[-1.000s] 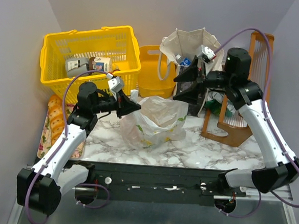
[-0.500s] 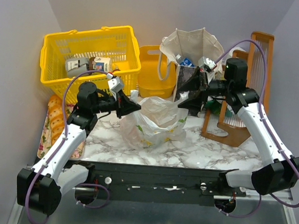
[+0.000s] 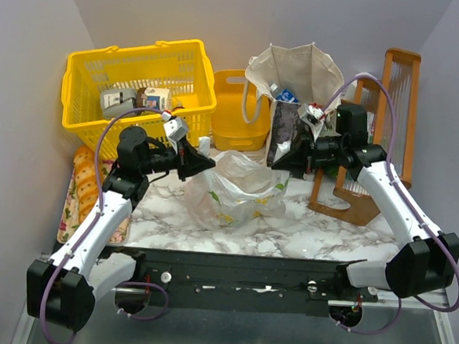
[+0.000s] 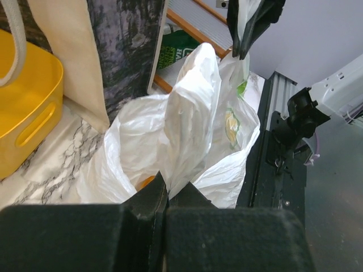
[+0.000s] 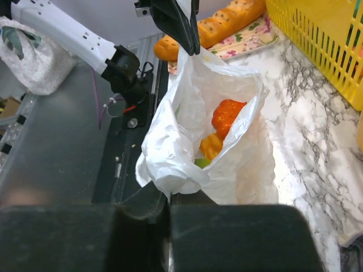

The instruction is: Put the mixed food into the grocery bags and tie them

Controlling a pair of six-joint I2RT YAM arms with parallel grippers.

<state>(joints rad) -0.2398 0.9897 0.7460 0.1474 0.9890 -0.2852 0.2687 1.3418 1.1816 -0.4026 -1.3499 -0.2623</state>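
The thin white plastic bag (image 3: 240,190) sits mid-table, stretched between both grippers. My left gripper (image 3: 204,164) is shut on its left handle (image 4: 187,107). My right gripper (image 3: 284,155) is shut on the bag's right rim (image 5: 170,170). In the right wrist view the bag's mouth gapes, showing red-orange food (image 5: 227,115), an orange piece (image 5: 210,145) and a bit of green (image 5: 198,163) inside. The beige canvas tote (image 3: 293,76) with the dark picture panel (image 4: 127,51) stands upright behind the bag, a blue-labelled item (image 3: 286,94) showing at its mouth.
A large yellow basket (image 3: 135,63) holding cartons stands at the back left, with a small yellow bin (image 3: 235,113) beside it. Bread loaves (image 3: 83,179) lie on a patterned tray at the left edge. A wooden rack (image 3: 377,143) stands at the right.
My right gripper has dropped from beside the tote's mouth to the plastic bag's right rim and shut on it. The left gripper has kept its hold on the left handle.
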